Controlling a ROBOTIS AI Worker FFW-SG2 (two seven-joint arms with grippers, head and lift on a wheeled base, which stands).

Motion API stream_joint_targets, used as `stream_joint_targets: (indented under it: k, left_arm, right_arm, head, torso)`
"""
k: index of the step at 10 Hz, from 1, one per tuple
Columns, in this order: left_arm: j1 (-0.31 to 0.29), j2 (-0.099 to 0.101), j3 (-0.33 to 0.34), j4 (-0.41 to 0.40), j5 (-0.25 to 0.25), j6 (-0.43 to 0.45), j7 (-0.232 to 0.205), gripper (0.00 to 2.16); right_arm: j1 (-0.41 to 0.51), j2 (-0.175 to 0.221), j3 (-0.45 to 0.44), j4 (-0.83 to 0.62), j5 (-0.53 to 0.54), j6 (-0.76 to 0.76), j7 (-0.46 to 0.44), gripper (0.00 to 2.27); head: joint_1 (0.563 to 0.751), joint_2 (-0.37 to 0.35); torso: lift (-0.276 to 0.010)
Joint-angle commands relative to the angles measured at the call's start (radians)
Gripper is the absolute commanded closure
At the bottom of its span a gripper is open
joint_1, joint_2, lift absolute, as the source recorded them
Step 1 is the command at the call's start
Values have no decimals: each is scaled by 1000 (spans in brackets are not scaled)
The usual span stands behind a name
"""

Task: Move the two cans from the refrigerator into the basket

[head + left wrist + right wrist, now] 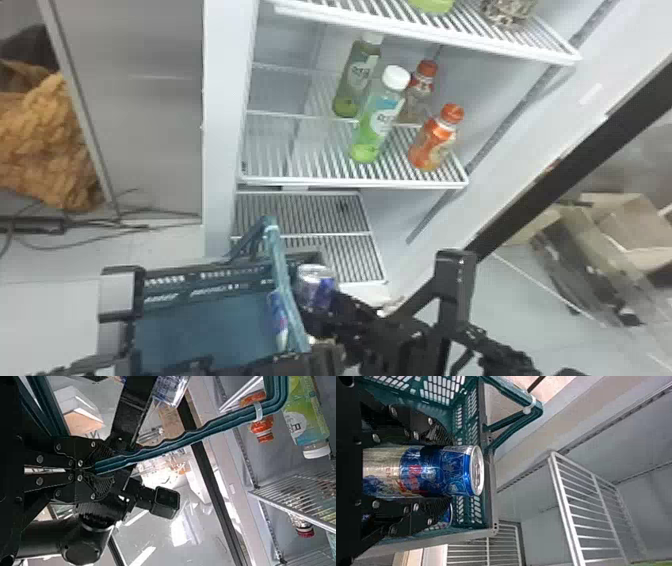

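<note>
left gripper (295,357): narrow, clamped on the blue-green plastic handle (281,280) of the basket. right gripper (321,301): holding one blue and silver metal can (316,285), just beside the handle, at the right side of the basket.

basket, blue-green plastic with slotted walls (210,285): one, before the open white refrigerator (220,125); inside it, a second blue and silver can (278,320). what lies under the basket: cannot tell.

middle shelf, white wire (350,183): two green bottles with white caps (375,125) (356,75); two bottles with orange-red caps (434,140) (417,95), all upright. upper shelf, white wire (400,30): the base of a green container (432,5) and a brown-patterned one (507,12). lower rack, white wire (310,234).

room: pale floor (50,315); dark cables (90,226) at left, near a fluffy orange-brown heap (47,145); open cardboard box (632,220) at right.
</note>
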Motion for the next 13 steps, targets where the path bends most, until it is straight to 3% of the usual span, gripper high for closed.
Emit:
stream_joint_targets:
  k: [1,2,8,13]
  left_arm:
    - [0,0,0,0,0,0,0,1219]
    - [2,2,2,0,0,0,0,1219]
    - [2,2,2,0,0,0,0,1219]
    - [2,-3,6,0,-20,0,0,1219]
  right_arm:
    - [-3,-1,0,2,8,6,0,479]
    - [-1,-1,-2,-15,34,6,0,371]
    - [34,8,-16,-94,237,-252,0,354]
    - [53,16,-14,-42,291,-625,9,294]
  head:
    - [695,-350]
    - [695,-350]
    - [695,-350]
    - [695,-350]
  torso:
    - [-276]
    - [-276]
    - [-276]
    - [-276]
